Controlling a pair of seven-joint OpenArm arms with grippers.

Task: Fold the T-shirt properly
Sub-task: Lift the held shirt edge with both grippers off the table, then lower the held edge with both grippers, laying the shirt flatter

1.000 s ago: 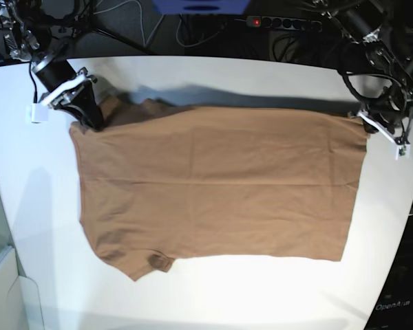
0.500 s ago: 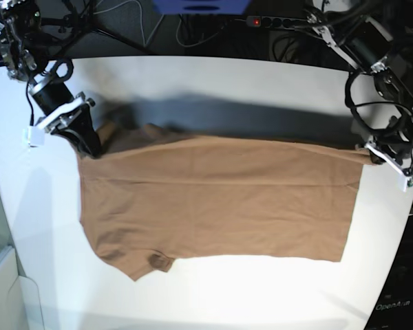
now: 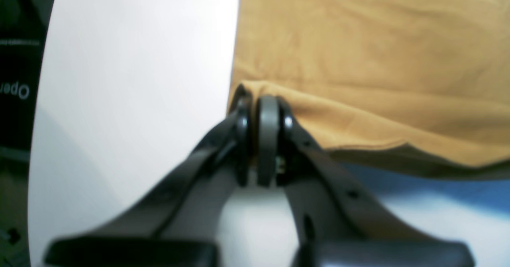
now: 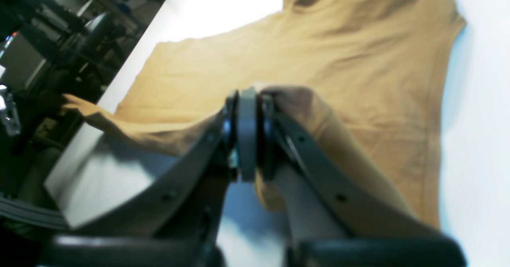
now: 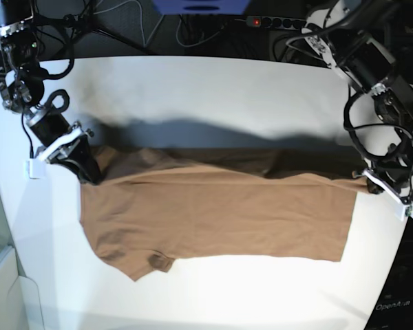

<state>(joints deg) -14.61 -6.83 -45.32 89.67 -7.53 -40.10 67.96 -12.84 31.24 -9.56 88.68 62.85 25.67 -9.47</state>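
T-shirt (image 5: 220,213): far edge pinched by left pincer (image 3: 259,111) and right pincer (image 4: 247,99); body lies ahead, long axis spanning both.

White table (image 5: 213,82); power strip (image 5: 282,23) w/ red light behind.

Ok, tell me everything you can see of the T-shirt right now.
The T-shirt is plain tan, soft-looking knit, short-sleeved, with a darker spot near the front sleeve. Its near part lies flat on the white table. Its far edge is lifted and sags between two grips: the left gripper and the right gripper, jaws shut on the cloth at opposite ends.
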